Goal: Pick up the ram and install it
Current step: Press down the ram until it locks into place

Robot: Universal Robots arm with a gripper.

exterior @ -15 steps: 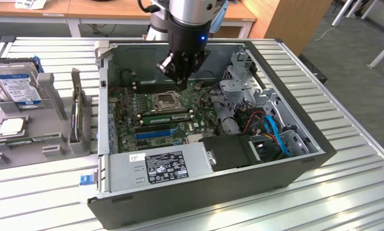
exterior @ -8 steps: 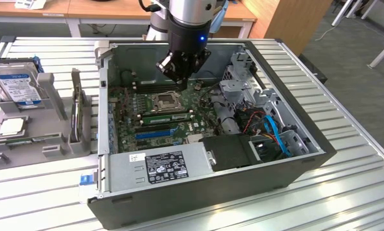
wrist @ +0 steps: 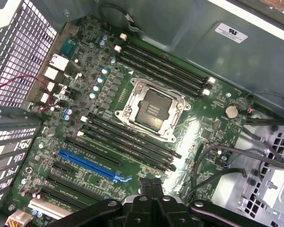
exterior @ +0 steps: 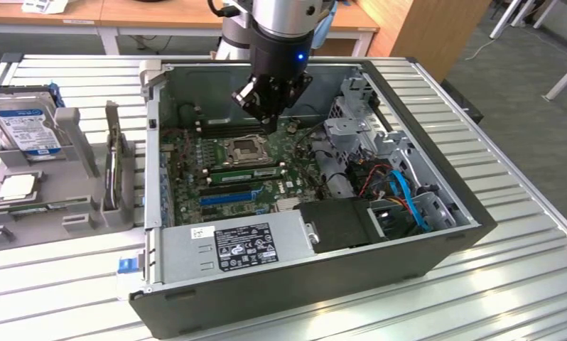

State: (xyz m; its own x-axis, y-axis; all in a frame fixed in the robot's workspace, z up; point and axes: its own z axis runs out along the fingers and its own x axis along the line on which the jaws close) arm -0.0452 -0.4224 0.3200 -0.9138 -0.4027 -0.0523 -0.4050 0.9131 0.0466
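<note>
Above the open computer case (exterior: 435, 234), the gripper (exterior: 264, 106) is held with fingers together, empty. The ram (exterior: 247, 171) appears set in a slot beside the processor socket (exterior: 243, 149); uneven pressing could leave it tilted.

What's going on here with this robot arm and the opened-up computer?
A single robot arm has its gripper poised, shut, over the motherboard inside the open computer case, just above the CPU socket. The wrist view shows the black memory slots on both sides of the socket; a ram stick sits in one of them. I can't make out a ram stick between the fingers.
</note>
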